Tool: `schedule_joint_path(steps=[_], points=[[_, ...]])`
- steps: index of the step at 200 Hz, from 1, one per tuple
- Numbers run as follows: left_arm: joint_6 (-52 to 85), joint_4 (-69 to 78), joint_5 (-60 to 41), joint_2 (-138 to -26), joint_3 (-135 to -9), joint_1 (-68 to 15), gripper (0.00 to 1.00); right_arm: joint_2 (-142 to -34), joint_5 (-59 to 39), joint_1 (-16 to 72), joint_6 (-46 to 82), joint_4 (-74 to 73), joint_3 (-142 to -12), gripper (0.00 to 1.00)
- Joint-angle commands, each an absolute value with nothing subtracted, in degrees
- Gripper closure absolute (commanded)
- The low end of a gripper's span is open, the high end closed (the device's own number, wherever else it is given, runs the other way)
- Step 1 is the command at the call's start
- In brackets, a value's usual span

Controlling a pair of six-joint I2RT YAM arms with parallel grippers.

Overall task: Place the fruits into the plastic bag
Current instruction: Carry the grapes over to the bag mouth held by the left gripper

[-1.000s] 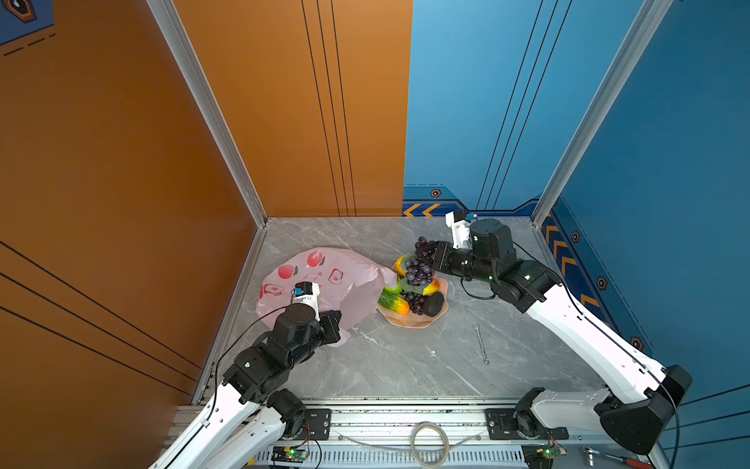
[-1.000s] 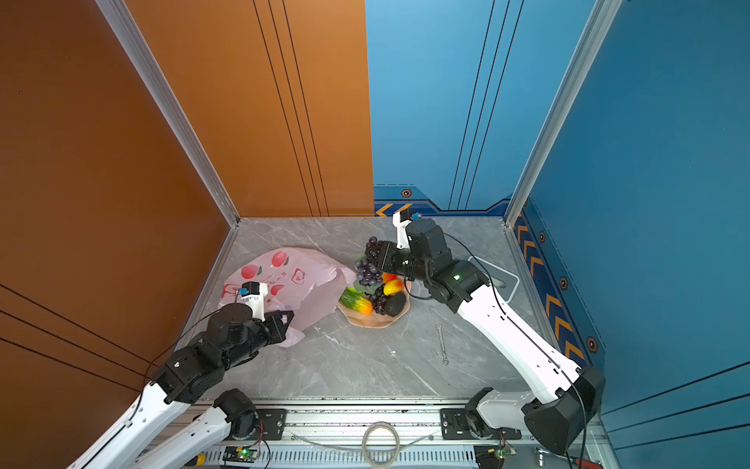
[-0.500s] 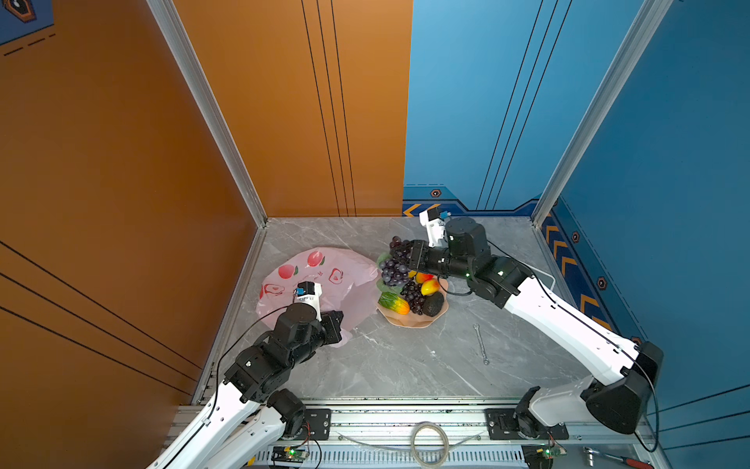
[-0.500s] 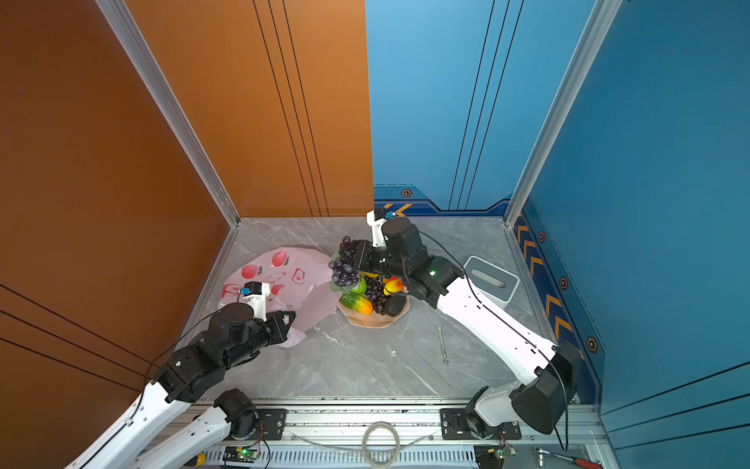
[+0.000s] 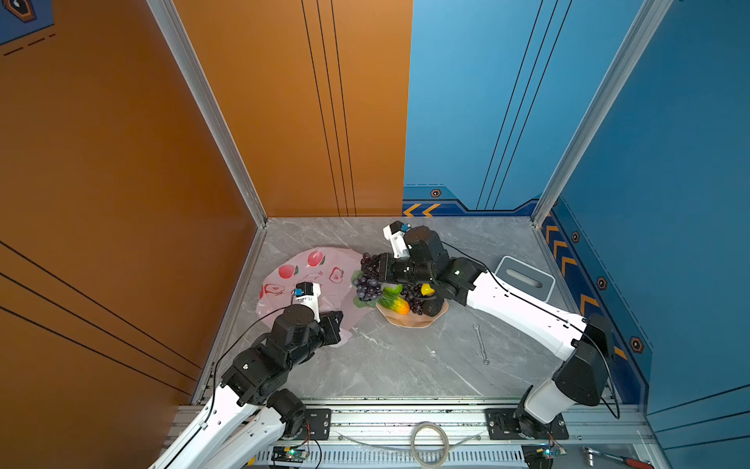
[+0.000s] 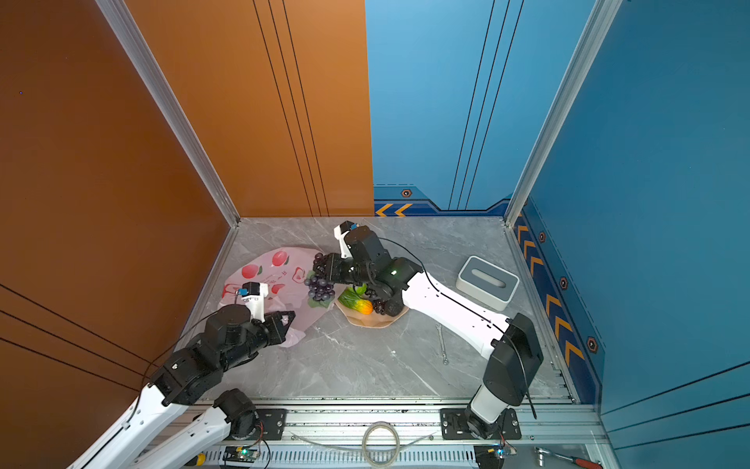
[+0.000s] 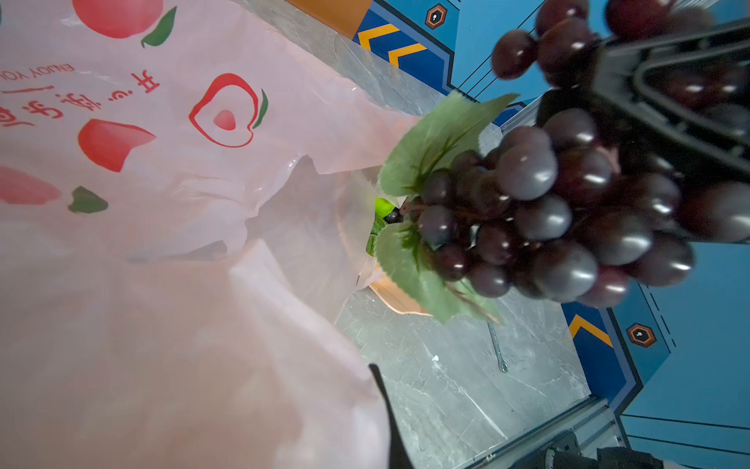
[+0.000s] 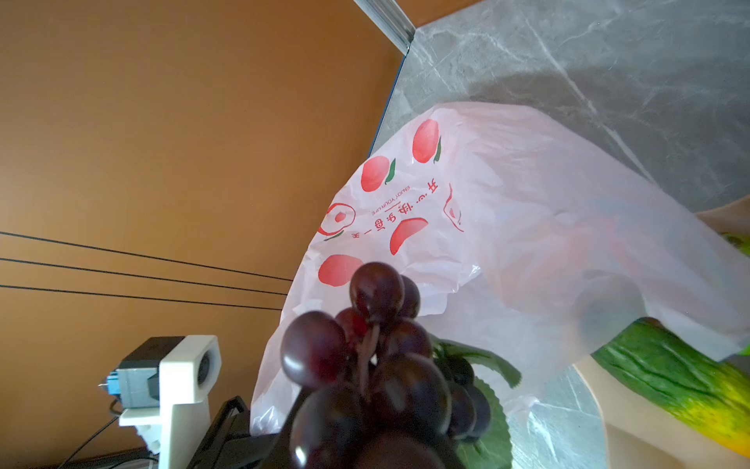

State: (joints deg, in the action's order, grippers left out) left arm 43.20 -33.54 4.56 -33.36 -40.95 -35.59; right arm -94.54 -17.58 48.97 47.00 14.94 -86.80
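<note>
Purple grapes (image 5: 367, 285) hang clamped in the right gripper (image 5: 376, 269) between the bowl (image 5: 410, 323) and the pink plastic bag (image 5: 324, 264) by the bench's (image 5: 406, 365) left edge, whose near hem the left gripper (image 5: 337, 321) pinches; nothing looks bagged yet, the other fruits (image 5: 397, 304) sitting in the bowl.
</note>
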Motion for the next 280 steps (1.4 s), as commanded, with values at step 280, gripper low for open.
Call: schedule_joint_path(steps=[280], points=[[49.86,-19.82,-7.45,-34.12,-45.21,-33.84,1.0,-112.72,-2.44,57.36,37.52,-5.39,-88.48,0.76]])
